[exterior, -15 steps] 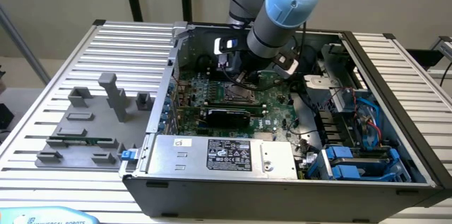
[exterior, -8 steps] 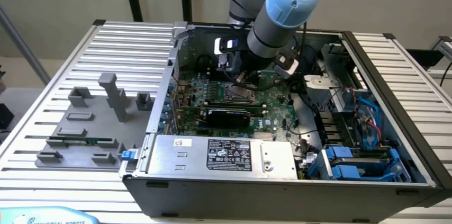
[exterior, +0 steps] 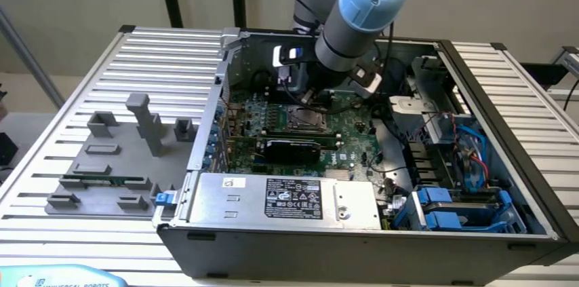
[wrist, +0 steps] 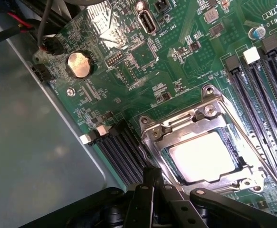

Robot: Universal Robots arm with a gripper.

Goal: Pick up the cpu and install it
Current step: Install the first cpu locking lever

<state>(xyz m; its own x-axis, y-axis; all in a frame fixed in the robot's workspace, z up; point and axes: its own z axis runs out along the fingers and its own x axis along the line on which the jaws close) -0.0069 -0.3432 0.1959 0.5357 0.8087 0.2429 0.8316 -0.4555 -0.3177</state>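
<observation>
Cpu seated in its socket, my claw closed just above it.
I see the cpu (wrist: 204, 156) square in the motherboard (wrist: 176, 71) socket frame; claw (wrist: 150, 183) shut, holding nothing, at the socket's edge.

Count: one robot arm (exterior: 357, 15), one open computer case (exterior: 362, 246), one green motherboard (wrist: 143, 71). One cpu (wrist: 202, 156) sitting in one metal socket frame (wrist: 176, 128). One round coin battery (wrist: 79, 64). One power supply box (exterior: 271, 199). One memory stick (exterior: 104, 181) on the grey fixture blocks (exterior: 145, 121) outside the case.
</observation>
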